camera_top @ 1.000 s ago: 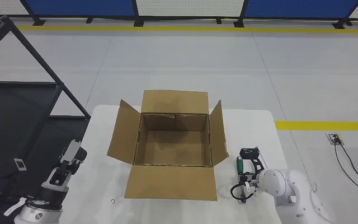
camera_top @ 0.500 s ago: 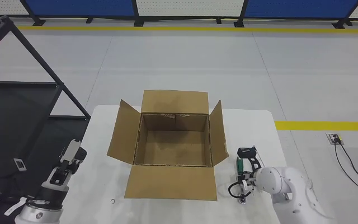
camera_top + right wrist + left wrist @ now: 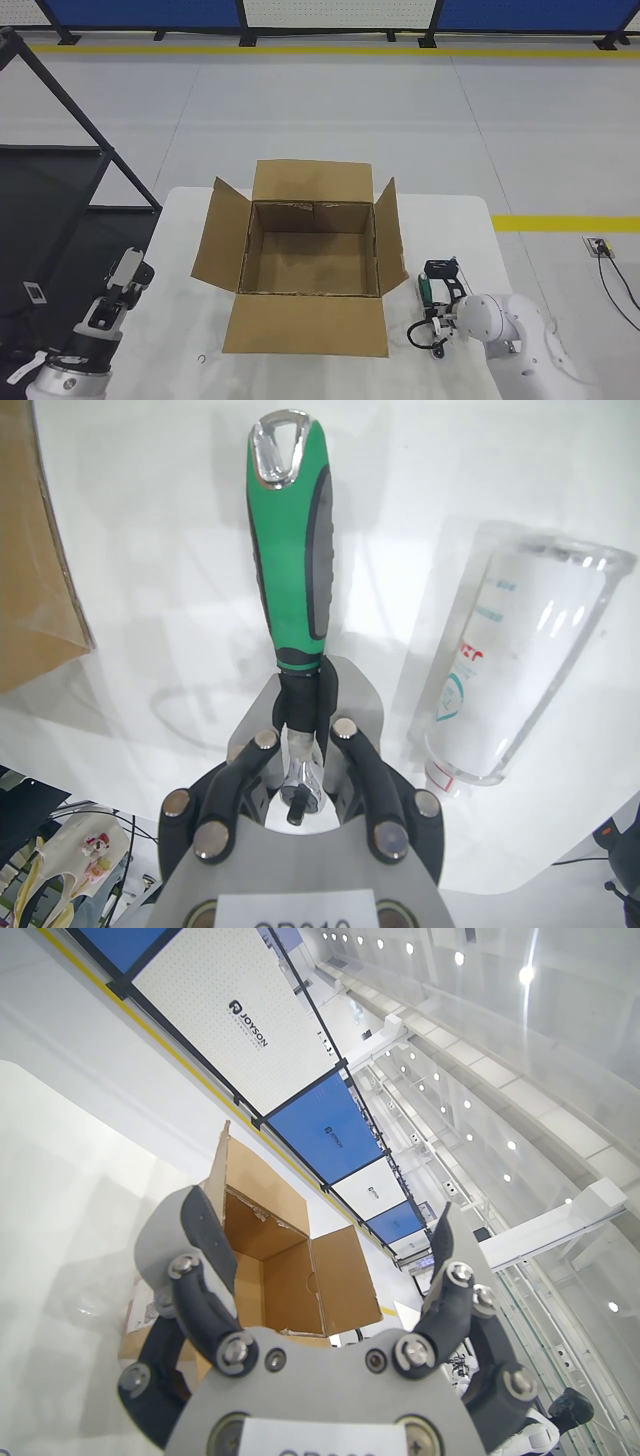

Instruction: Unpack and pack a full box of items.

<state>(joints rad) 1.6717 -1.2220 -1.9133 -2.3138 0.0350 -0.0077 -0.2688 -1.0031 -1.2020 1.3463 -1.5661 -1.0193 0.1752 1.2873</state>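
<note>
An open cardboard box (image 3: pixel 305 325) stands in the middle of the white table (image 3: pixel 450 220) with all flaps folded out; its inside looks bare. The left wrist view shows the box (image 3: pixel 295 1273) from its side. My right gripper (image 3: pixel 429 306) is just off the box's right flap, shut on the neck of a green-handled ratchet wrench (image 3: pixel 424 290). In the right wrist view the gripper (image 3: pixel 302 685) holds the wrench (image 3: pixel 290 565) above the table, handle pointing away. My left gripper (image 3: pixel 130 270) is at the table's left edge, and in its own view it (image 3: pixel 320 1223) stands open and holds nothing.
A clear plastic tube (image 3: pixel 510 665) with white contents lies on the table beside the wrench. The box's flap (image 3: pixel 30 575) is close on the wrench's other side. A small ring (image 3: pixel 202 360) lies near the front left. A black rack (image 3: pixel 60 220) stands left of the table.
My right gripper has shifted slightly toward the box with the wrench in it. The left arm has stayed put.
</note>
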